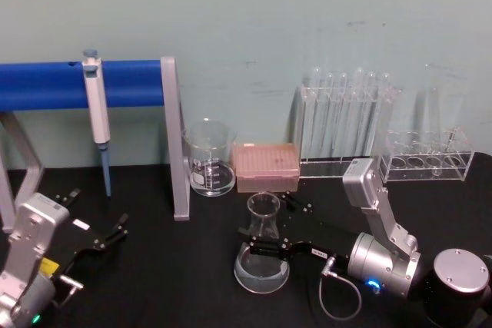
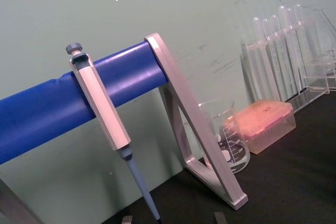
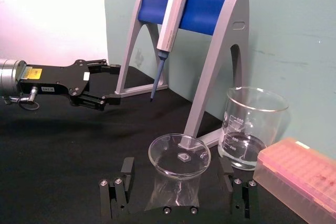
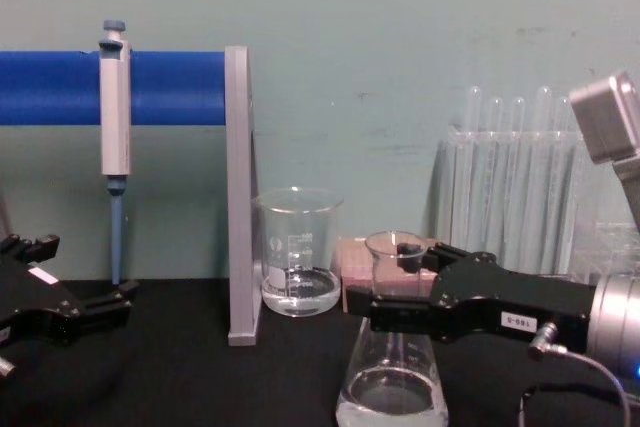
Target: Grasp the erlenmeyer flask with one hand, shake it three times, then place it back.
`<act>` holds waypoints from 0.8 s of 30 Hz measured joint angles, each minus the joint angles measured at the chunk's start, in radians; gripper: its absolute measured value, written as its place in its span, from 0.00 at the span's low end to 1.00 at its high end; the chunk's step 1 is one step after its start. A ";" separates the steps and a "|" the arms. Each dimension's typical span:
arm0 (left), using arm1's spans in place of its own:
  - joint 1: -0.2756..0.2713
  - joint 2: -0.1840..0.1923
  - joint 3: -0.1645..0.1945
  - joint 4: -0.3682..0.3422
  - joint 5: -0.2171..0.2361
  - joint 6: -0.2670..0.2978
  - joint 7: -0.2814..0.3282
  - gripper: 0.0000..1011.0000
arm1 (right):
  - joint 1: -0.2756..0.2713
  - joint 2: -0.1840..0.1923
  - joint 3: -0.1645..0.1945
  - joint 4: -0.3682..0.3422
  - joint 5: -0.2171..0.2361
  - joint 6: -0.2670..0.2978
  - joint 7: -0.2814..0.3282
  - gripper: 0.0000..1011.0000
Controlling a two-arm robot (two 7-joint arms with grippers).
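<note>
The erlenmeyer flask stands upright on the black table with a little clear liquid in its base. My right gripper reaches in from the right and straddles the flask's neck. In the right wrist view its fingers stand wide on either side of the flask with gaps to the glass, so it is open. In the chest view the flask is crossed by the near finger of the right gripper. My left gripper hovers open at the table's left, empty.
Behind the flask stand a glass beaker and a pink tip box. A pipette hangs on a blue-barred grey stand at the left. Test tube racks line the back right.
</note>
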 joint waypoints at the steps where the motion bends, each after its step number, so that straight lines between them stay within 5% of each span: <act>1: 0.000 0.000 0.000 0.000 0.000 0.000 0.000 0.99 | 0.000 0.000 0.000 0.000 0.000 0.000 0.000 0.99; 24: 0.000 0.000 0.000 0.000 0.000 0.000 0.000 0.99 | -0.001 0.006 -0.002 -0.007 -0.002 0.003 0.000 0.99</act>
